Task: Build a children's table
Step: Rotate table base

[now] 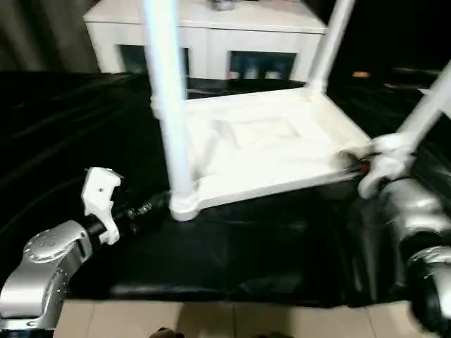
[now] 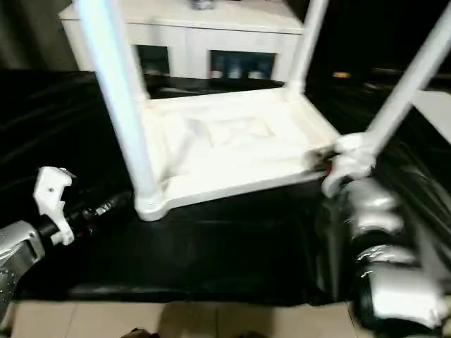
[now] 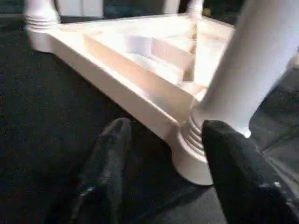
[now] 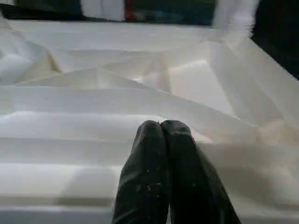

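four legs stand in the upside-down tabletop (image 1: 261, 151) on the black cover (image 1: 63, 141). leg-fitting step, near left leg (image 1: 169, 105) seated. left gripper (image 3: 163, 172) wide, empty beside its socket; right gripper (image 4: 161, 140) pinched closed over the ribs. next: check seating.

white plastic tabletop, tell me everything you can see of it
The white plastic rectangular tabletop lies upside down on a black cloth, ribbed underside up. Raised ribs cross its underside. White tapered tube legs stand in its corner sockets; the nearest left leg is seated in a ringed socket. A white glass-doored cabinet stands behind it.
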Controlling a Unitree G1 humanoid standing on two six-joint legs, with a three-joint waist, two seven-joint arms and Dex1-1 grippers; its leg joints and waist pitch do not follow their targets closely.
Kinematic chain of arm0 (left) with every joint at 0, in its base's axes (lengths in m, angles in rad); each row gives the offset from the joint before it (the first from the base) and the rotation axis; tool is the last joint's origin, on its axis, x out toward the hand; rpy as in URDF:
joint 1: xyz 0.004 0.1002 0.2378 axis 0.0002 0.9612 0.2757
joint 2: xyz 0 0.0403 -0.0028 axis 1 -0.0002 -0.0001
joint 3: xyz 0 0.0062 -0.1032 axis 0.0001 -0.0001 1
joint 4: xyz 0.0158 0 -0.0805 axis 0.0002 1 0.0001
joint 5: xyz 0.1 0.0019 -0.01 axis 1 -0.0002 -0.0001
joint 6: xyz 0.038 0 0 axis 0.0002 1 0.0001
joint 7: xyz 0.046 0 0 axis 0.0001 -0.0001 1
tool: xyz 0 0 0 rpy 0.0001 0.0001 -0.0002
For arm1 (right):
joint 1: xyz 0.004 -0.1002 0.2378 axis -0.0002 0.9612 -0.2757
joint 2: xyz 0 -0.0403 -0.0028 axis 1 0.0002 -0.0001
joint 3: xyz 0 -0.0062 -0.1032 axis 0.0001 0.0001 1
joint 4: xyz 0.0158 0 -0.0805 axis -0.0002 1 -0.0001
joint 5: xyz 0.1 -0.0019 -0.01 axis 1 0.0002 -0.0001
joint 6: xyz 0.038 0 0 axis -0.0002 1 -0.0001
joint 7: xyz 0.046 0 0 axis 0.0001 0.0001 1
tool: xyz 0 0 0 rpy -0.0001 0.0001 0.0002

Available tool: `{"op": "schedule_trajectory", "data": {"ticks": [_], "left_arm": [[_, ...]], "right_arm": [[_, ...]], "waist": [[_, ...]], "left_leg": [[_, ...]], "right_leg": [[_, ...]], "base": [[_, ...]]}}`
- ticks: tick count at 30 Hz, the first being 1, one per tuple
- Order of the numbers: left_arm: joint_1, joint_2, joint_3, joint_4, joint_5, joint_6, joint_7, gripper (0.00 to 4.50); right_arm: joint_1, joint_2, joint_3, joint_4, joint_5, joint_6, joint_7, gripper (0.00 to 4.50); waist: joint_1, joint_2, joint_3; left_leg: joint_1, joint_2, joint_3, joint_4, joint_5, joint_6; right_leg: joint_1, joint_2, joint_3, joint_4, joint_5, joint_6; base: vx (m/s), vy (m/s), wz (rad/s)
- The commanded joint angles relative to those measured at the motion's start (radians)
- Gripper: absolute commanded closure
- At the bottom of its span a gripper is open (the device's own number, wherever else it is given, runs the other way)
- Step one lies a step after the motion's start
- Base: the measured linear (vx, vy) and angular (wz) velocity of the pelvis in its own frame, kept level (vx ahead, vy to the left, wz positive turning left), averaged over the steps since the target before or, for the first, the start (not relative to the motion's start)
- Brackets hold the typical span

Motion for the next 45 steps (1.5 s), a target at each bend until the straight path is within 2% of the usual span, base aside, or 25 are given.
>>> {"op": "schedule_trajectory", "data": {"ticks": [1, 2, 5, 6, 7, 9, 11, 12, 13, 14, 15, 19, 20, 22, 26, 29, 30, 31, 32, 33, 35, 36, 37, 41, 45], "left_arm": [[0.001, 0.003, 0.000, -0.021, -0.039, 0.012, -0.042, 1.40], [0.008, 0.012, -0.003, -0.041, -0.066, 0.029, -0.074, 1.18], [0.001, 0.013, -0.007, -0.042, -0.066, 0.023, -0.082, 1.06], [-0.048, 0.006, -0.022, -0.017, -0.059, -0.008, -0.084, 0.95], [-0.058, 0.005, -0.024, -0.011, -0.058, -0.014, -0.083, 0.83], [-0.076, 0.003, -0.030, -0.002, -0.052, -0.021, -0.082, 0.74], [-0.109, 0.000, -0.037, 0.019, -0.050, -0.027, -0.089, 0.71], [-0.122, -0.001, -0.040, 0.027, -0.049, -0.030, -0.093, 0.46], [-0.133, -0.001, -0.044, 0.035, -0.049, -0.032, -0.097, 0.46], [-0.181, -0.003, -0.058, 0.066, -0.051, -0.028, -0.115, 0.37], [-0.201, -0.003, -0.066, 0.078, -0.051, -0.020, -0.123, 0.34], [-0.247, -0.007, -0.096, 0.106, -0.062, 0.002, -0.151, 0.06], [-0.247, -0.007, -0.096, 0.106, -0.062, 0.002, -0.151, 0.06], [-0.283, -0.029, -0.121, 0.100, -0.096, 0.049, -0.166, 0.06], [-0.323, -0.062, -0.158, 0.115, -0.106, 0.072, -0.180, 0.06], [-0.353, -0.083, -0.182, 0.143, -0.093, 0.068, -0.178, 0.06], [-0.362, -0.089, -0.187, 0.153, -0.082, 0.058, -0.172, 0.06], [-0.375, -0.102, -0.196, 0.165, -0.077, 0.060, -0.167, 0.06], [-0.388, -0.112, -0.208, 0.171, -0.074, 0.064, -0.171, 0.06], [-0.395, -0.118, -0.216, 0.169, -0.078, 0.073, -0.179, 0.06], [-0.404, -0.129, -0.224, 0.135, -0.122, 0.120, -0.197, 0.06], [-0.404, -0.131, -0.223, 0.088, -0.175, 0.176, -0.215, 0.06], [-0.402, -0.129, -0.223, 0.072, -0.194, 0.196, -0.222, 0.06], [-0.362, -0.065, -0.257, -0.067, -0.304, 0.336, -0.297, 0.06], [-0.320, -0.034, -0.271, -0.187, -0.378, 0.418, -0.303, 0.06]], "right_arm": [[0.019, 0.002, 0.005, -0.035, 0.003, -0.014, 0.020, 4.50], [0.038, 0.004, 0.007, -0.046, -0.006, -0.021, 0.040, 4.50], [0.049, 0.002, 0.000, -0.051, -0.006, -0.021, 0.044, 4.50], [0.077, -0.004, -0.009, -0.061, -0.015, -0.005, -0.003, 4.50], [0.081, -0.005, -0.009, -0.063, -0.018, -0.001, -0.015, 4.50], [0.086, -0.006, -0.011, -0.062, -0.020, 0.009, -0.035, 4.50], [0.100, -0.003, -0.016, -0.072, -0.009, 0.031, -0.053, 4.50], [0.107, -0.002, -0.018, -0.078, -0.006, 0.037, -0.053, 4.50], [0.114, -0.001, -0.020, -0.083, -0.003, 0.042, -0.053, 4.50], [0.143, 0.001, -0.027, -0.104, 0.001, 0.044, -0.052, 4.50], [0.157, 0.000, -0.031, -0.117, 0.002, 0.039, -0.056, 4.50], [0.183, -0.006, -0.050, -0.142, 0.012, 0.047, -0.083, 4.50], [0.183, -0.006, -0.050, -0.142, 0.012, 0.047, -0.083, 4.50], [0.186, -0.019, -0.063, -0.133, 0.007, 0.059, -0.153, 4.50], [0.173, -0.027, -0.077, -0.104, -0.005, 0.083, -0.246, 4.50], [0.166, -0.023, -0.081, -0.102, -0.010, 0.099, -0.276, 4.50], [0.164, -0.021, -0.080, -0.103, -0.010, 0.105, -0.279, 4.50], [0.156, -0.019, -0.077, -0.091, -0.012, 0.111, -0.278, 4.50], [0.148, -0.017, -0.072, -0.080, -0.017, 0.118, -0.276, 4.50], [0.142, -0.016, -0.065, -0.070, -0.023, 0.123, -0.273, 4.50], [0.130, -0.016, -0.049, -0.052, -0.039, 0.128, -0.266, 4.50], [0.120, -0.017, -0.041, -0.040, -0.045, 0.129, -0.260, 4.50], [0.116, -0.018, -0.040, -0.036, -0.046, 0.129, -0.259, 4.50], [0.091, -0.027, -0.035, -0.012, -0.056, 0.134, -0.257, 4.50], [0.062, -0.029, -0.031, 0.012, -0.066, 0.131, -0.244, 4.50]], "waist": [[-0.004, 0.010, -0.063], [-0.005, 0.008, -0.064], [-0.004, 0.006, -0.062], [-0.006, -0.002, -0.063], [-0.001, 0.004, -0.061], [-0.004, 0.000, -0.062], [-0.009, -0.002, -0.060], [-0.010, -0.001, -0.061], [-0.012, 0.000, -0.060], [-0.012, 0.012, -0.060], [-0.013, 0.012, -0.062], [-0.015, 0.006, -0.063], [-0.017, 0.014, -0.062], [-0.021, 0.019, -0.065], [-0.022, 0.016, -0.065], [-0.023, 0.017, -0.066], [-0.021, 0.021, -0.067], [-0.023, 0.020, -0.066], [-0.024, 0.014, -0.068], [-0.021, 0.019, -0.069], [-0.021, 0.018, -0.068], [-0.018, 0.019, -0.069], [-0.016, 0.019, -0.071], [-0.015, 0.019, -0.070], [-0.017, 0.016, -0.068]], "left_leg": [[0.042, 0.031, -0.015, -0.091, -0.430, -0.026], [0.042, 0.030, -0.015, -0.092, -0.437, -0.029], [0.039, 0.030, -0.017, -0.094, -0.444, -0.034], [0.034, 0.029, -0.017, -0.094, -0.436, -0.031], [0.044, 0.028, -0.015, -0.092, -0.442, -0.035], [0.037, 0.028, -0.019, -0.095, -0.443, -0.042], [0.037, 0.026, -0.018, -0.094, -0.454, -0.043], [0.037, 0.026, -0.019, -0.093, -0.454, -0.044], [0.034, 0.026, -0.020, -0.094, -0.454, -0.046], [0.036, 0.025, -0.021, -0.095, -0.460, -0.049], [0.042, 0.025, -0.021, -0.093, -0.473, -0.053], [0.037, 0.026, -0.021, -0.095, -0.460, -0.050], [0.038, 0.025, -0.020, -0.095, -0.461, -0.052], [0.037, 0.024, -0.019, -0.094, -0.445, -0.050], [0.036, 0.021, -0.015, -0.089, -0.426, -0.038], [0.032, 0.021, -0.016, -0.088, -0.402, -0.030], [0.034, 0.021, -0.016, -0.088, -0.400, -0.030], [0.033, 0.021, -0.015, -0.088, -0.400, -0.029], [0.030, 0.022, -0.016, -0.088, -0.391, -0.026], [0.034, 0.022, -0.014, -0.086, -0.383, -0.022], [0.031, 0.023, -0.014, -0.087, -0.372, -0.020], [0.033, 0.023, -0.012, -0.085, -0.365, -0.020], [0.032, 0.024, -0.012, -0.085, -0.346, -0.020], [0.031, 0.023, -0.011, -0.085, -0.329, -0.011], [0.028, 0.022, -0.007, -0.082, -0.290, -0.001]], "right_leg": [[0.016, -0.008, 0.016, -0.074, -0.320, -0.201], [0.018, -0.008, 0.016, -0.074, -0.320, -0.199], [0.021, -0.011, 0.017, -0.075, -0.320, -0.196], [0.024, -0.012, 0.017, -0.075, -0.324, -0.191], [0.015, -0.013, 0.019, -0.080, -0.347, -0.184], [0.023, -0.014, 0.017, -0.078, -0.360, -0.176], [0.021, -0.015, 0.017, -0.082, -0.383, -0.164], [0.021, -0.017, 0.017, -0.081, -0.387, -0.164], [0.022, -0.017, 0.017, -0.083, -0.394, -0.159], [0.021, -0.016, 0.017, -0.084, -0.396, -0.156], [0.017, -0.015, 0.018, -0.085, -0.394, -0.155], [0.023, -0.015, 0.017, -0.081, -0.352, -0.176], [0.022, -0.014, 0.017, -0.083, -0.342, -0.180], [0.026, -0.013, 0.017, -0.078, -0.319, -0.194], [0.027, -0.014, 0.016, -0.080, -0.319, -0.199], [0.030, -0.014, 0.015, -0.079, -0.318, -0.194], [0.029, -0.014, 0.015, -0.079, -0.314, -0.194], [0.029, -0.013, 0.015, -0.080, -0.311, -0.194], [0.032, -0.013, 0.014, -0.077, -0.300, -0.198], [0.030, -0.015, 0.015, -0.077, -0.288, -0.208], [0.033, -0.015, 0.014, -0.075, -0.276, -0.214], [0.031, -0.017, 0.015, -0.073, -0.265, -0.222], [0.035, -0.017, 0.014, -0.067, -0.241, -0.235], [0.038, -0.013, 0.014, -0.061, -0.211, -0.245], [0.041, -0.011, 0.015, -0.059, -0.179, -0.255]], "base": [[0.000, 0.000, 0.00], [0.000, 0.000, 0.00], [0.000, 0.000, 0.00], [0.000, 0.000, 0.00], [0.000, 0.000, 0.00], [0.000, 0.000, 0.00], [0.000, 0.000, 0.00], [0.000, 0.000, 0.00], [0.000, 0.000, 0.00], [0.000, 0.000, 0.00], [0.000, 0.000, 0.00], [0.000, 0.000, 0.00], [0.000, 0.000, 0.00], [0.000, 0.000, 0.00], [0.000, 0.000, 0.00], [0.000, 0.000, 0.00], [0.000, 0.000, 0.00], [0.000, 0.000, 0.00], [0.000, 0.000, 0.00], [0.000, 0.000, 0.00], [0.000, 0.000, 0.00], [0.000, 0.000, 0.00], [0.000, 0.000, 0.00], [0.000, 0.000, 0.00], [0.000, 0.000, 0.00]]}}
